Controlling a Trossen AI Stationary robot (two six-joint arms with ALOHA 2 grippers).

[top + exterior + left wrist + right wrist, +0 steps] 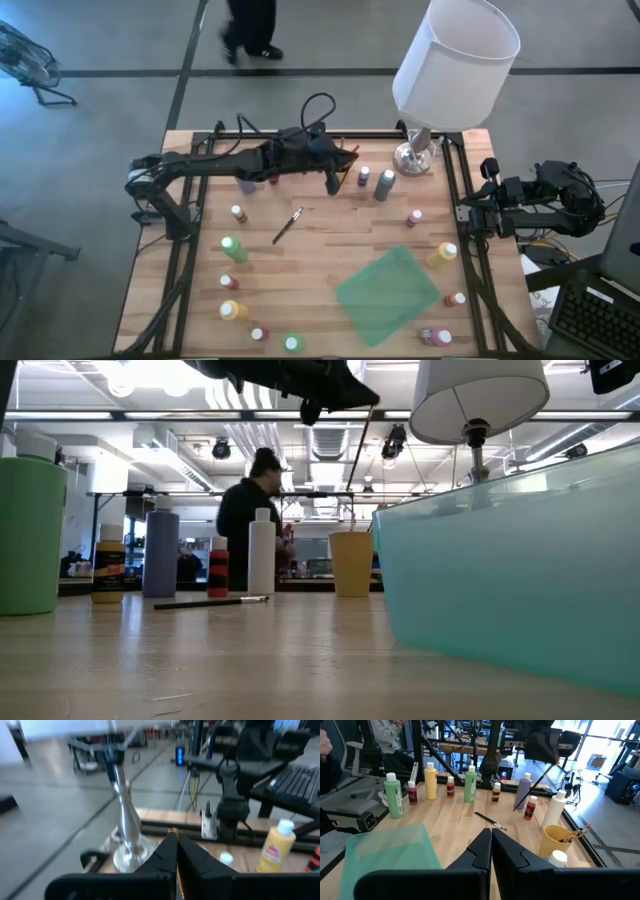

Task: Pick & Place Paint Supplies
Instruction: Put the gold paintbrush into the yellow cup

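Left gripper (pixel 335 183): held over the table's far edge, fingers clamped on a thin brush (pixel 535 784).
Right gripper (pixel 468 213): parked off the right edge, fingers together, nothing held.
Bottles (pixel 233 249): scattered round the table edges.
Green bin (pixel 388 294): looks empty, so pretty much everything's left.

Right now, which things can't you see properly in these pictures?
- Low view: the see-through teal plastic tray hides the table's right side behind it.
- Left wrist view: the shut left gripper covers nearly all of the thin dark brush it holds.
- Left wrist view: the white lamp shade is blurred and cut off by the top edge.
- High view: the labels on the small paint bottles are too small to read.
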